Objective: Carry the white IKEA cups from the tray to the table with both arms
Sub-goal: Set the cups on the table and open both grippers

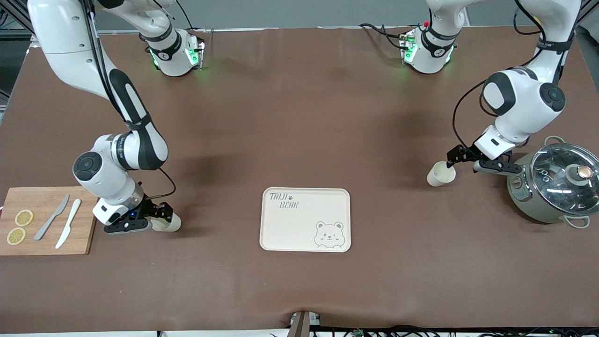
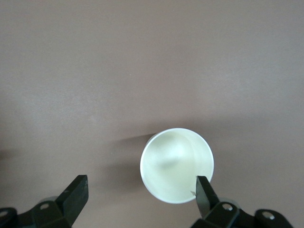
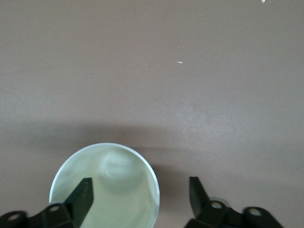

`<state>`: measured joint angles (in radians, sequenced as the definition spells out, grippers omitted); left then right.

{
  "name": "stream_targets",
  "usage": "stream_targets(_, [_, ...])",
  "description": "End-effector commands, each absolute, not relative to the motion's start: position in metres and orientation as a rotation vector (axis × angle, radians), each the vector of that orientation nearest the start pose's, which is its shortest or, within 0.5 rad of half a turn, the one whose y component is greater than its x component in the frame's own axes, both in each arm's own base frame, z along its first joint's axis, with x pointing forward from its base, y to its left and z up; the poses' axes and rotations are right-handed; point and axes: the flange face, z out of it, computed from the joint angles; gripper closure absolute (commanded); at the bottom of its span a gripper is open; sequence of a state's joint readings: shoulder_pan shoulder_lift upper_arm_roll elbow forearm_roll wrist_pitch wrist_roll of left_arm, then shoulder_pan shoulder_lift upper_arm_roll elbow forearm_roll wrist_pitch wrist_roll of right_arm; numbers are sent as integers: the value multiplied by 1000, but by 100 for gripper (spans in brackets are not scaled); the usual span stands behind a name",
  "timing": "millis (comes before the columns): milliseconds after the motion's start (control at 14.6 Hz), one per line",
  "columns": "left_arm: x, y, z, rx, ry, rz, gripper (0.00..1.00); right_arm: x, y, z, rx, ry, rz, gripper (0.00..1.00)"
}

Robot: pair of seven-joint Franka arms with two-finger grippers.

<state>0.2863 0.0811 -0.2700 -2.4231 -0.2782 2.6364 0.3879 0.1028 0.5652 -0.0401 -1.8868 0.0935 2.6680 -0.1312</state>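
Two cream-white cups stand upright on the brown table. One cup [image 1: 441, 174] is toward the left arm's end, beside the pot. My left gripper [image 1: 455, 158] is open just over it. In the left wrist view the cup [image 2: 176, 165] lies mostly between the fingers, and one fingertip [image 2: 203, 189] overlaps its rim. The other cup [image 1: 169, 223] is toward the right arm's end, next to the cutting board. My right gripper [image 1: 161, 216] is open over it. In the right wrist view one fingertip [image 3: 83, 194] is over this cup's mouth [image 3: 118, 185] and the other is outside the wall.
A cream bear-printed tray [image 1: 299, 227] lies in the middle, nearer to the front camera. A grey-green pot with a glass lid [image 1: 557, 182] stands right beside the left gripper. A wooden cutting board [image 1: 47, 234] with two knives and lemon slices lies beside the right gripper.
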Motion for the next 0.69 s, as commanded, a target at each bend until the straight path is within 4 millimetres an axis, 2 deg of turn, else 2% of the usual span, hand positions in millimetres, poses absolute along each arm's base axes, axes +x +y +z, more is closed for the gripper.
stream_targets(0, [506, 17, 313, -3275, 169, -283, 0, 662, 39, 240, -3080, -204, -369, 0])
stream_targets(137, [519, 13, 332, -3299, 114, -265, 0, 664, 41, 249, -3078, -204, -357, 0])
stream_targets(275, [533, 5, 356, -3303, 65, -231, 0, 671, 43, 269, -3076, -209, -293, 0])
stream_targets(412, [547, -2, 383, -3254, 39, -148, 0, 676, 41, 303, -3074, -212, -218, 0])
stream_targets(549, [557, -12, 407, -3213, -4, -106, 0, 677, 25, 344, -3072, -190, -125, 0])
stream_targets(618, [559, -25, 416, -3214, 1, -108, 0, 674, 19, 364, -3068, -185, -83, 0])
